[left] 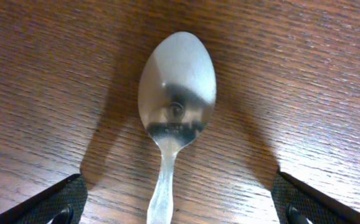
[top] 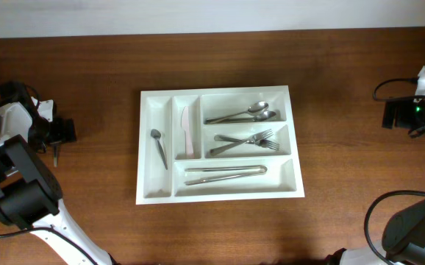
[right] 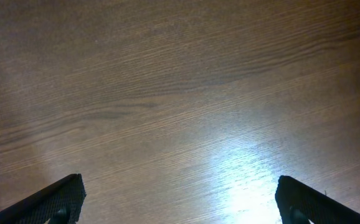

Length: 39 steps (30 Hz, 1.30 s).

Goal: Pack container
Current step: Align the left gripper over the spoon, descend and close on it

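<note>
The container, a large white cutlery tray, lies at the table's middle. It holds a small spoon, a white knife, two spoons, forks and tongs. My left gripper is lowered to the table at the far left, well away from the tray. In the left wrist view a metal spoon lies flat on the wood, its handle running between the wide-open fingers of my left gripper, untouched. My right gripper is at the far right; the right wrist view shows my right gripper open over bare wood.
The wooden table stretches around the tray on all sides. Black cables loop near the right arm. The left arm reaches across the lower left.
</note>
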Each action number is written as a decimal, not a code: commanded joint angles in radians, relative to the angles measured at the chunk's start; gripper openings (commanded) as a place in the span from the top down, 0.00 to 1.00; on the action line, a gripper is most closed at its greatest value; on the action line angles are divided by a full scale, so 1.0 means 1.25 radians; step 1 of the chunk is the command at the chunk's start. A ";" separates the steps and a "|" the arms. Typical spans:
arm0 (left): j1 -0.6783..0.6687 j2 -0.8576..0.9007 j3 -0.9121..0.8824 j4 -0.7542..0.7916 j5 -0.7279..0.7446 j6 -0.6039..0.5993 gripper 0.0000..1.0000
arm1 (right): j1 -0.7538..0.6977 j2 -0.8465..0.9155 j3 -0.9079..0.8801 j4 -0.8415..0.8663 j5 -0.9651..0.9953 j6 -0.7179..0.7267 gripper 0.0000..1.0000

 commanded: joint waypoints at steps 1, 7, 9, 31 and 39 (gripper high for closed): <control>0.002 0.044 -0.006 -0.009 0.007 0.013 0.04 | -0.002 0.002 -0.006 0.001 -0.005 0.006 0.01; 0.002 0.044 -0.006 0.000 0.007 0.013 0.05 | -0.002 0.002 -0.006 0.001 -0.005 0.006 0.01; 0.002 0.044 -0.006 0.004 0.007 0.013 0.11 | -0.002 0.002 -0.006 0.001 -0.005 0.006 0.01; 0.002 0.043 0.053 -0.014 0.007 0.003 0.98 | -0.002 0.002 -0.006 0.001 -0.005 0.006 0.01; -0.005 0.043 0.146 -0.091 0.010 -0.012 0.98 | -0.002 0.002 -0.006 0.001 -0.005 0.006 0.01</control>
